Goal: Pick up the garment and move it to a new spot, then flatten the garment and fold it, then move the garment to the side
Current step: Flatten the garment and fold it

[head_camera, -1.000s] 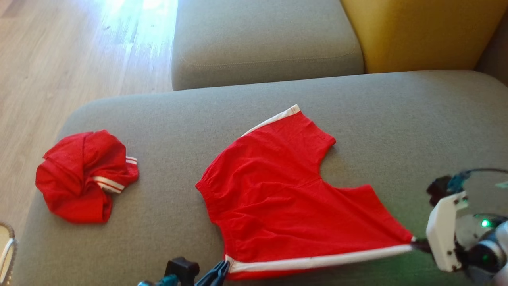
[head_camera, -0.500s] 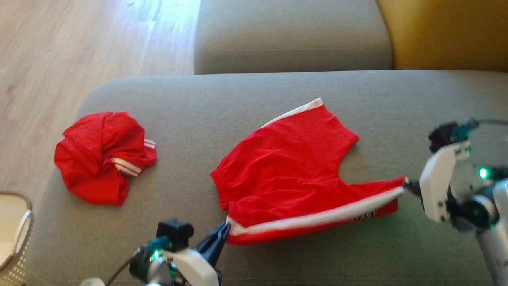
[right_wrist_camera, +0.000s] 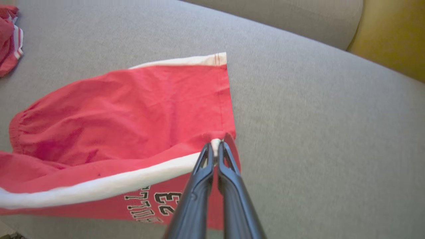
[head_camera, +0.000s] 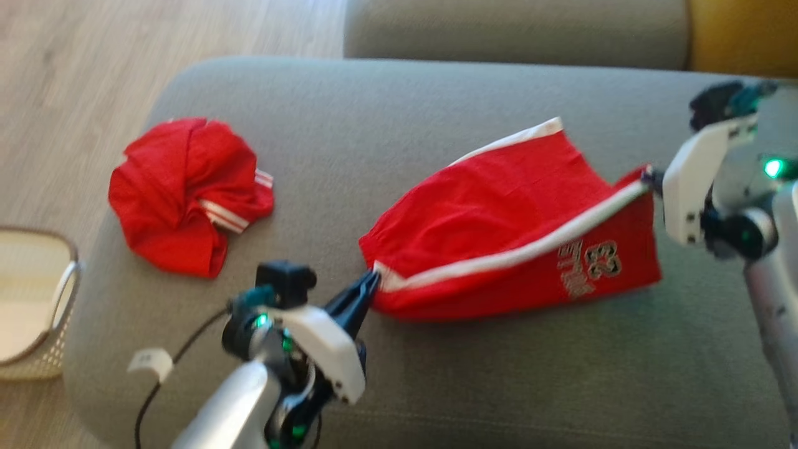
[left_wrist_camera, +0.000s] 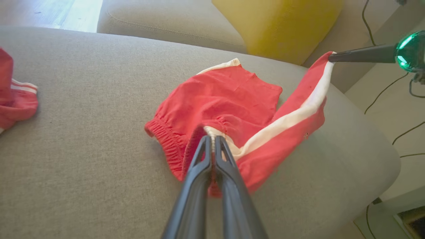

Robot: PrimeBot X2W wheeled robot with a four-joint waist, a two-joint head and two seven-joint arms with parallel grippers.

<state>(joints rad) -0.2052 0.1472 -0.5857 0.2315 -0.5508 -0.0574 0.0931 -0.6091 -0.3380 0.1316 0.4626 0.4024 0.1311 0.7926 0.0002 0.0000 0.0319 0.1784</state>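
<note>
Red fabric shorts with white side stripe (head_camera: 499, 212) lie mid-right on the wide grey upholstered sofa seat (head_camera: 436, 386), held at two corners. The left gripper (head_camera: 372, 282) is pinched tight on the waistband end of the stripe, tips together w/ cloth btwn them, clear in the left wrist view (left_wrist_camera: 212, 137). The right gripper (head_camera: 648, 179) is clamped on the leg-hem end of the same stripe; the right wrist view (right_wrist_camera: 215, 146) shows its tips closed on the white edge. Vs 1 sec ago: then the striped edge lay flat along the near side of the seat, stretched btwn the two grippers. Now that edge is lifted off the seat, right end highest, and brought over toward the far half. The near leg hangs below it as a flap, and its printed "23" lettering (head_camera: 589, 268) faces the head cam. The far leg w/ its own white stripe is still flat on the seat. The head cam has also shifted, so the whole scene sits differently in frame. The crumpled red garment with white stripes (head_camera: 187, 193) at the seat's left keeps the same shape and spot, well apart from the shorts. More of the pale woven basket (head_camera: 37, 369) shows at the left edge, on the light wood floor (head_camera: 62, 75). A yellow cushion (left_wrist_camera: 275, 26) sits behind the seat, far right.
</note>
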